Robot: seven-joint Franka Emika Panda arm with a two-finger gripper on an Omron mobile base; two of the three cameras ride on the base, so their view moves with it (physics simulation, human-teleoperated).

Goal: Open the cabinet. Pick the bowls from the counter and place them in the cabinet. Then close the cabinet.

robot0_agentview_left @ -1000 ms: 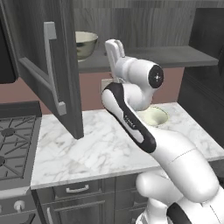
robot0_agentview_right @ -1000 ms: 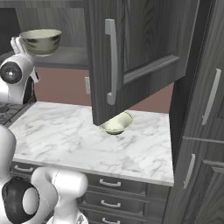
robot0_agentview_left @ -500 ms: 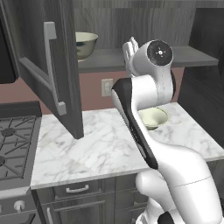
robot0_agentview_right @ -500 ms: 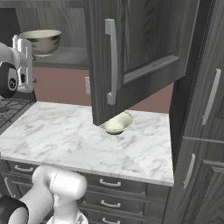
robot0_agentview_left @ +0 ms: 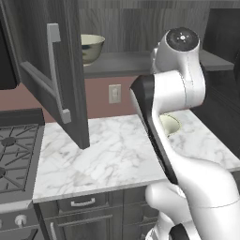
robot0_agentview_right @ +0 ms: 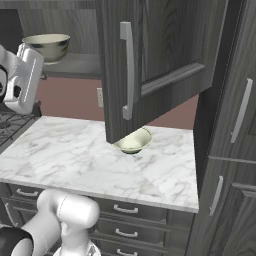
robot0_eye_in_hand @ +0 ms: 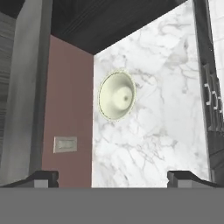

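Glossy white rounded arm with black joint bands and 2 dark fingers.

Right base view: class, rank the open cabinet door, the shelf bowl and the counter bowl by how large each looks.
1. Door, largest, though nearest the camera.
2. Shelf bowl.
3. Counter bowl, partly hidden by the door; unsure against the shelf bowl.

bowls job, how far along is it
Done: the cabinet door stands open, and the larger bowl sits on the cabinet shelf. In hand: the open pincer holds nothing and faces the shallower bowl, which sits on the marble counter. Left: pick up that bowl, put it on the shelf, then close the cabinet.
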